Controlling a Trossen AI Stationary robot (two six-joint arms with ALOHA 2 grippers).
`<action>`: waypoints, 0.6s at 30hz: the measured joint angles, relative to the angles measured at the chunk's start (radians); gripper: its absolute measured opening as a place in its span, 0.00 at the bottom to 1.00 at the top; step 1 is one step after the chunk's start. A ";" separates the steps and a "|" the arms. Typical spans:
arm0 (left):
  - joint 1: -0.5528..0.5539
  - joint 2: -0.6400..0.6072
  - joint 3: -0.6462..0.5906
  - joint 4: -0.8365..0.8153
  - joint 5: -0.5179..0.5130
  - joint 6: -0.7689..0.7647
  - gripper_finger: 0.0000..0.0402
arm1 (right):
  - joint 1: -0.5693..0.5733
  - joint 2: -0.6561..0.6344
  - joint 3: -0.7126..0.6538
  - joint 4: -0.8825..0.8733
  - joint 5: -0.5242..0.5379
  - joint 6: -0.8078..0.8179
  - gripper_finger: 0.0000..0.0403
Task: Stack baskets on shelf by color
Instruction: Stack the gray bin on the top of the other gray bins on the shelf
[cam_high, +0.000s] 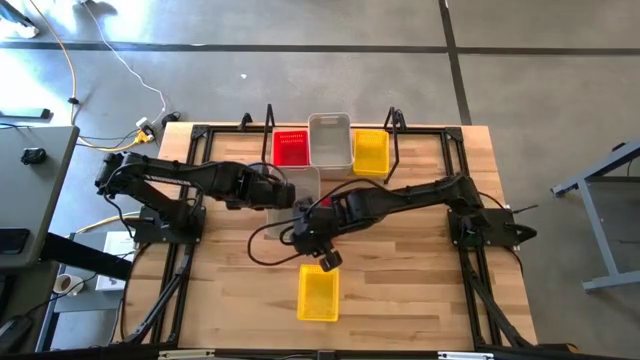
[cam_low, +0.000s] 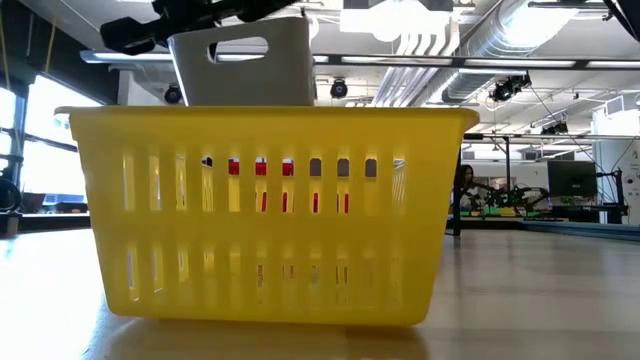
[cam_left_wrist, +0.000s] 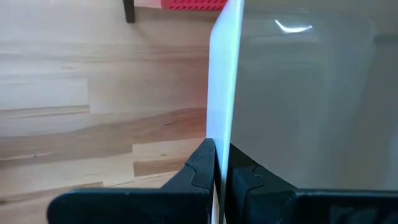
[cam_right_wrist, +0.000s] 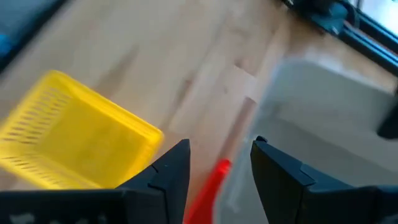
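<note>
Near the front edge, yellow basket lies lengthwise front-to-back — left gripper pinches, seemingly, clear basket; right gripper gapes.

Both arms matte black, six-joint, chunky rounded link housings. Left arm and right arm each sit on a black base bolted to black rod framing at table edge. Black cable loops off right arm's wrist area, another runs along left arm. Left gripper fingers: flat black plastic w/ stepped notched inner edges. Right gripper fingers: black, angular, tapering to pointed tips, slight sheen.
</note>
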 joint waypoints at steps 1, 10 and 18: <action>0.002 0.000 0.000 0.000 0.000 0.006 0.00 | -0.002 0.008 0.000 -0.004 0.028 0.004 0.38; 0.005 0.000 0.000 0.002 0.003 0.067 0.00 | -0.020 0.064 0.000 -0.063 0.074 0.107 0.38; 0.005 0.001 0.000 0.003 0.012 0.112 0.01 | -0.020 0.088 0.000 -0.098 0.083 0.183 0.31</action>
